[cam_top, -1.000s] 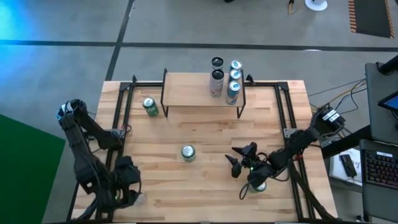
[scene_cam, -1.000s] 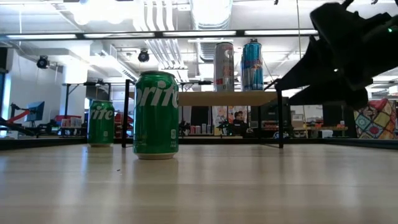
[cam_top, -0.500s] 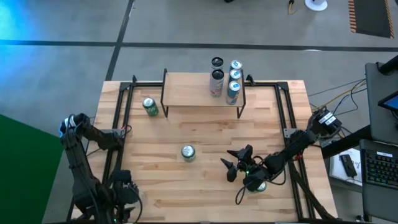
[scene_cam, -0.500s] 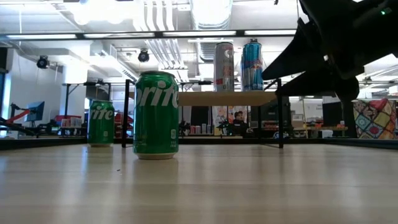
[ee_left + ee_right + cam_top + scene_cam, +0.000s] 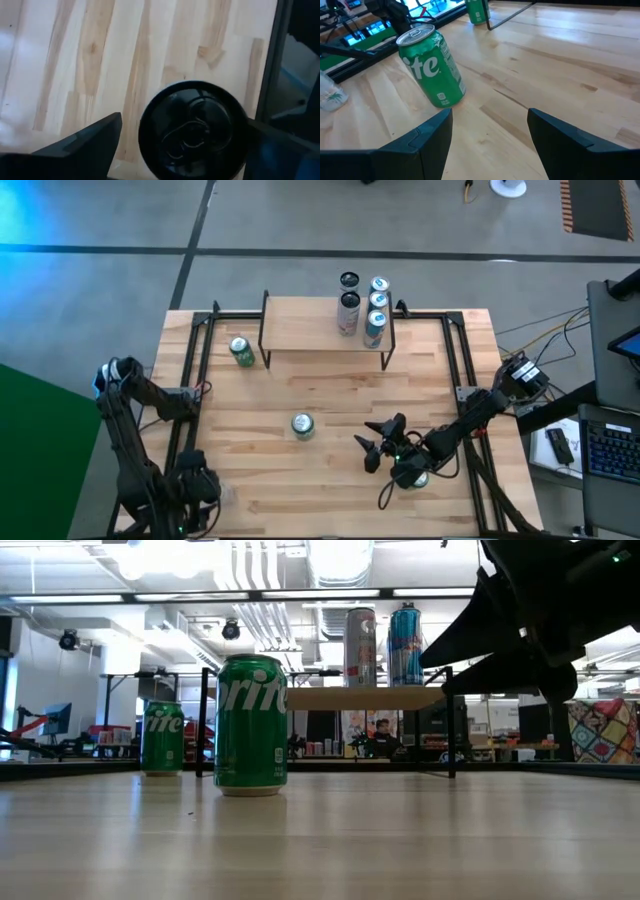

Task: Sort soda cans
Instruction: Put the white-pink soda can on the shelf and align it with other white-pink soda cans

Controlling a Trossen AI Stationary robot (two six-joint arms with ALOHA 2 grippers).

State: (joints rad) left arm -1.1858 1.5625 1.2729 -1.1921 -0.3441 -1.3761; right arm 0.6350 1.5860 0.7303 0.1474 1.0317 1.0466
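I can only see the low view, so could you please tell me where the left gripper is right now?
Observer: The left gripper is at the table's left corner on the robot's side. It is open over an upright black-topped can, with bare wood showing between one finger and the can.
Operator: Thank you. Is the right gripper holding anything?
Observer: No. The right gripper is open and empty, facing the nearer green can.
Operator: How many cans are on the shelf?
Observer: Five cans stand together at the right end of the shelf.
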